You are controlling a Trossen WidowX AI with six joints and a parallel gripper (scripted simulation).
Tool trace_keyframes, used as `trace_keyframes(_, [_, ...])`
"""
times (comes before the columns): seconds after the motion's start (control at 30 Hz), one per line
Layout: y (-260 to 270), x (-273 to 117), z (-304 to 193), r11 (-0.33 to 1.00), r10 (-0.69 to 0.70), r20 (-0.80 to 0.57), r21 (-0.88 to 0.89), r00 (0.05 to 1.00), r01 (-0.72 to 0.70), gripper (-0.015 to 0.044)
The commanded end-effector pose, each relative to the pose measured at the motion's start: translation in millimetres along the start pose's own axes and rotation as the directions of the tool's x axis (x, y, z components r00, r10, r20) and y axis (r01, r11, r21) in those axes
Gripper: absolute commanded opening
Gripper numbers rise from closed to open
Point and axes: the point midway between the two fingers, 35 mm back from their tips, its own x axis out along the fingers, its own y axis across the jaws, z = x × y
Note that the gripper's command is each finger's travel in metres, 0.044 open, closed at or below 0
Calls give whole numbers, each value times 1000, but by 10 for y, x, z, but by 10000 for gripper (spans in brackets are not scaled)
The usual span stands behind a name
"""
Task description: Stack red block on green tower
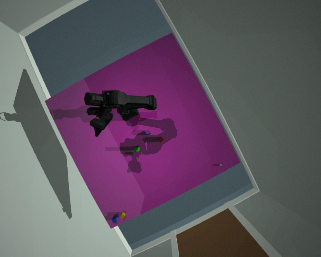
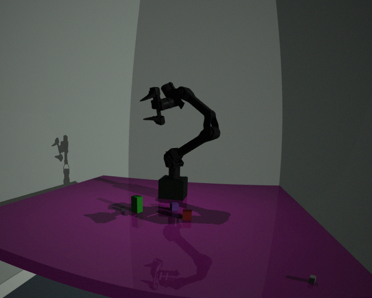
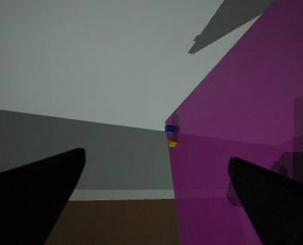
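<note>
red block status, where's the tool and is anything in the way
Tool open, empty, high above the table. Red block on the table, apart from green tower, which stands upright. Purple block sits between them.

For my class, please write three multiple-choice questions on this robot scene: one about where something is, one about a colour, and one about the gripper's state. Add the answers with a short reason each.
1. Where is the red block?
A. On top of the green tower
B. On the table, apart from the green tower
C. Between the gripper's fingers

2. What colour is the table top?
A. Magenta
B. White
C. Orange

3. What state is the gripper in?
A. Shut on the red block
B. Shut on nothing
C. Open and holding nothing

Answers:
1. B: in the exterior view the block sits on the table to one side of the green tower, with a gap between them.
2. A: the surface is magenta in every view.
3. C: the fingers stand wide apart high above the table, with nothing between them.
</note>
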Motion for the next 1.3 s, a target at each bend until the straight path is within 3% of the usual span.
trace_keyframes(0.0, [-28, 87, 43, 999, -34, -70, -24, 997, 33, 440])
trace_keyframes(0.6, [-149, 609, -68, 962, -211, -359, -241, 909, 128, 440])
trace_keyframes(1.27, [-393, 1260, -751, 819, -455, -565, -569, 688, 75, 440])
